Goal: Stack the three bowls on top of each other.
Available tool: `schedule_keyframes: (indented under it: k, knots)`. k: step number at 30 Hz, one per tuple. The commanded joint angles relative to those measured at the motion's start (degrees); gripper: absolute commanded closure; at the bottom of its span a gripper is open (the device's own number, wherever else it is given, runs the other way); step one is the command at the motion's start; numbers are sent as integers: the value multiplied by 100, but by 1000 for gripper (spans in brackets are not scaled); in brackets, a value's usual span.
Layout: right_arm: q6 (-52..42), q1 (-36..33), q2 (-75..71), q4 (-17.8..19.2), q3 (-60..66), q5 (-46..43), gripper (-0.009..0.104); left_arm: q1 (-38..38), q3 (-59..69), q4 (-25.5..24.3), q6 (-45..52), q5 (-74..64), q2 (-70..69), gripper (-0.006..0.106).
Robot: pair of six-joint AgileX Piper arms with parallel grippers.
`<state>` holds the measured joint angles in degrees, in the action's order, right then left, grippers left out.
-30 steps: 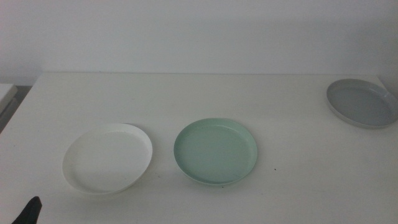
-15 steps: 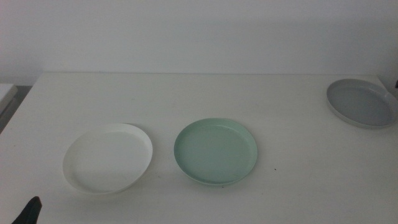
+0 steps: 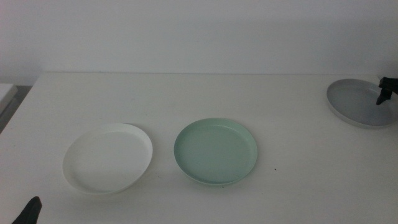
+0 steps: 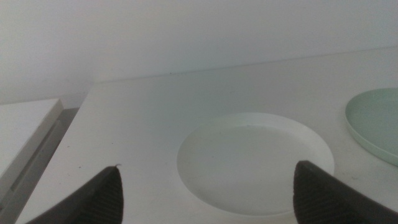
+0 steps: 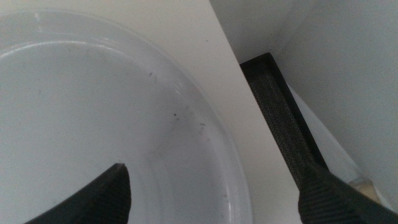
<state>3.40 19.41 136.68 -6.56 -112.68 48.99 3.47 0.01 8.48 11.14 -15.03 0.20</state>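
Observation:
In the middle view, the white bowl [image 3: 109,158] sits front left, the mint green bowl [image 3: 216,151] next to it in the middle, and the grey bowl [image 3: 362,102] at the far right. My right gripper [image 3: 384,92] hangs over the grey bowl's right side. In the right wrist view it [image 5: 217,202] is open, with the grey bowl's [image 5: 93,112] rim between the jaws. My left gripper [image 3: 29,211] waits at the bottom left edge. In the left wrist view it [image 4: 205,193] is open, facing the white bowl [image 4: 255,162] with the green bowl [image 4: 376,121] beside it.
The white table [image 3: 199,99] ends close behind the grey bowl; its edge [image 5: 242,93] shows in the right wrist view, with a dark tray-like thing [image 5: 280,118] below it. A low white surface [image 4: 25,124] lies beyond the table's left edge.
My right gripper has come in from the right edge and now hangs over the grey bowl. The bowls and the left gripper have not moved.

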Motion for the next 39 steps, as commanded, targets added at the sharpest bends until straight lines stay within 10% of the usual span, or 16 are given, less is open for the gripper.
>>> schedule_keyframes:
  k: [1, 23, 30, 39]
  knots:
    - [-46, -8, 28, 1, -15, -92, 19, -1, -1, -5, -14, 71, -20, 7]
    - [-46, -8, 40, 1, -15, -79, 66, -1, -1, -5, -14, 71, -20, 7]
    - [-35, -8, 40, 1, -15, -79, 98, -1, -1, -5, -14, 71, -20, 7]
    - [-226, -91, -698, -297, 41, 410, 98, -1, -1, -5, -14, 71, -20, 7]
